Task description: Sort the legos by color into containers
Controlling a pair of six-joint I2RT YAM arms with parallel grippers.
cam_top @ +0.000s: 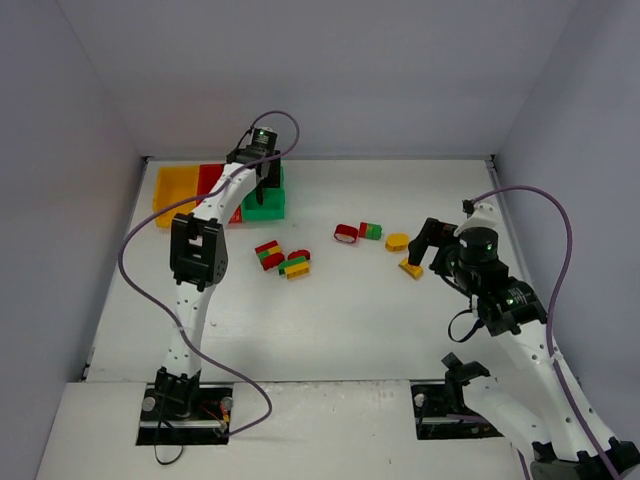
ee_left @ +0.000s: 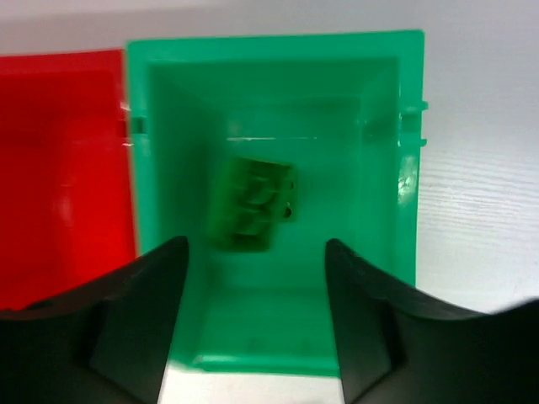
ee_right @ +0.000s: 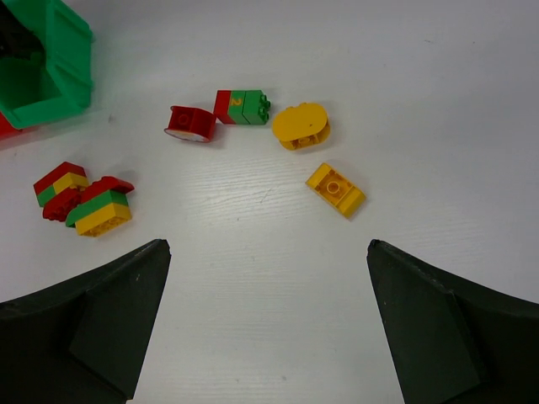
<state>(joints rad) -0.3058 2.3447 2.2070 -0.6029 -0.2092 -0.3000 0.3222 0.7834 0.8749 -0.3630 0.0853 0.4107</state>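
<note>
Green brick (ee_left: 253, 202) sits inside the green bin (ee_left: 387, 168), tilted and a little blurred, so whether it rests flat on the bin floor cannot be told. Directly over that bin hangs the left gripper (ee_left: 257, 252), its two dark fingers parted with nothing between them and touching neither the brick nor the bin walls. The green bin is joined on one side to the red bin (cam_top: 210, 180), with the yellow bin (cam_top: 175, 190) at the far end of the row, all set near the back left of the white table (cam_top: 350, 330). Out on the open table lie the other legos: two small clumps (ee_right: 84, 198) of red, green and yellow bricks touching each other; further along, a red rounded piece (ee_right: 189, 124) just beside a red-and-green brick (ee_right: 242, 107); then a yellow rounded brick (ee_right: 301, 126); and nearest the right arm a flat yellow brick (ee_right: 335, 188) lying at an angle. The right gripper (ee_right: 268, 252) hovers above the table just short of that yellow brick, jaws spread wide and holding nothing.
</note>
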